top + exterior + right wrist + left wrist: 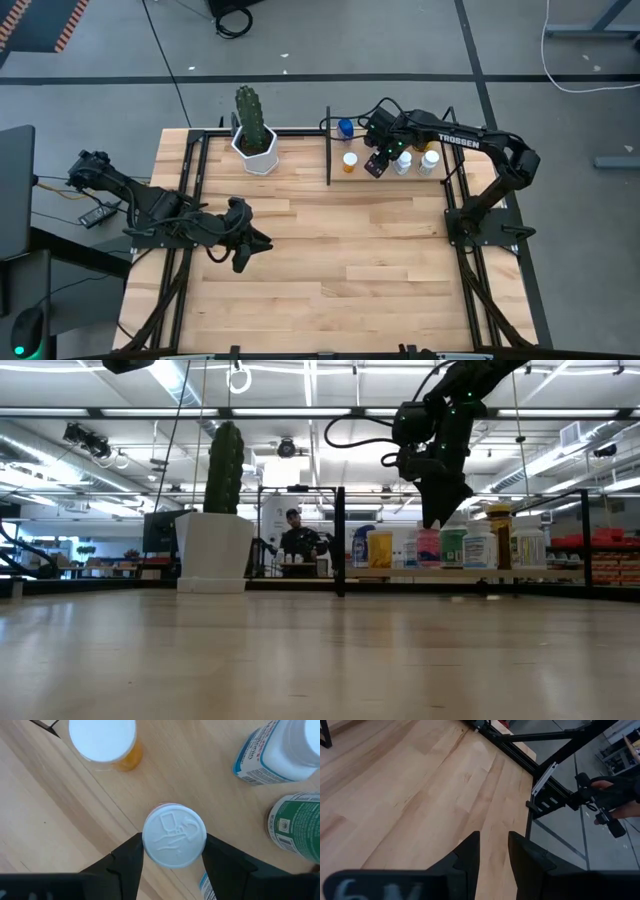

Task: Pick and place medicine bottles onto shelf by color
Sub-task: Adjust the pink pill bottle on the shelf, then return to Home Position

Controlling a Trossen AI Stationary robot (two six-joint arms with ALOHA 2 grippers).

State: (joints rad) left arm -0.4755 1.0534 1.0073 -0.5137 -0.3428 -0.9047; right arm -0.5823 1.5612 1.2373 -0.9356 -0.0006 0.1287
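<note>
My right gripper (173,851) reaches over the shelf (388,178), a light-wood board between black posts at the table's far edge, and is part open around a pink medicine bottle (428,548) with a white cap (174,836). Other bottles stand on the board around it: an orange one (125,760), a white one with a blue label (260,757) and a green one (295,832). A blue bottle (345,128) stands farther back. My left gripper (494,851) hovers over the table's left part, open by a narrow gap and holding nothing. My right gripper straddles the pink bottle at the rim of its white cap (150,842), one finger on each side. The fingers (437,510) come from above, pointing down, and only their free ends are at cap height. The bottle stands upright on the shelf board (450,570).
A white hexagonal pot with a green cactus (255,145) stands left of the shelf's black post (328,155). The wide slatted tabletop (350,260) lies in front. A person (293,542) stands beyond the far edge, and a bare hand (615,795) shows past the table's side.
</note>
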